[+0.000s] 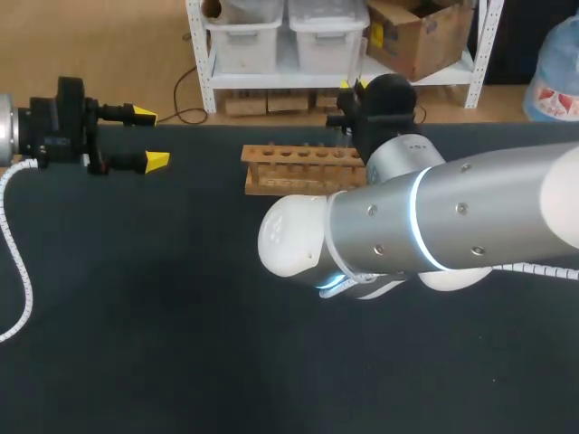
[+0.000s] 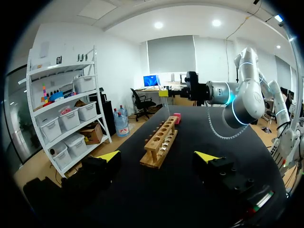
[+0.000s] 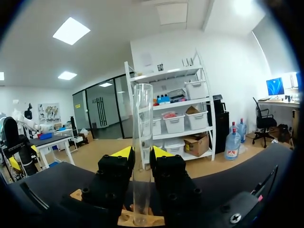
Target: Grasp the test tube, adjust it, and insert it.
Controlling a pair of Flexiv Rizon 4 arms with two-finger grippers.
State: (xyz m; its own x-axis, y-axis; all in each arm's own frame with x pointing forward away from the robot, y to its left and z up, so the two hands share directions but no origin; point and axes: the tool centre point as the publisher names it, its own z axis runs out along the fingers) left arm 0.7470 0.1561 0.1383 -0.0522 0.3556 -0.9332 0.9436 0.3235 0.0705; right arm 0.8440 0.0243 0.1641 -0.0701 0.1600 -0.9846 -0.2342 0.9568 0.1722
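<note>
my right gripper [image 3: 141, 153] squeezes test tube [image 3: 142, 114]. tube stands straight up, open end up, bottom end at wooden rack [image 3: 142, 219] hole, far middle. my left gripper [image 1: 149, 137] wide open, far left.

The dark tabletop [image 1: 136, 316] stands on a tan floor [image 1: 90, 54]. Past its far edge is a white shelf [image 1: 206, 63] holding pale bins [image 1: 244, 36] and a cardboard box [image 1: 416, 36]. A blue water bottle [image 1: 554, 77] stands on the floor beside it. The walls [image 2: 118, 61] are white, and a grey blind [image 2: 171, 54] covers the window. Round ceiling lights [image 2: 158, 24] are lit. A black office chair [image 2: 140, 102] sits near a lit monitor [image 2: 152, 80]. Along another wall are glass doors [image 3: 100, 118], with a square light panel [image 3: 71, 31] in the ceiling.
</note>
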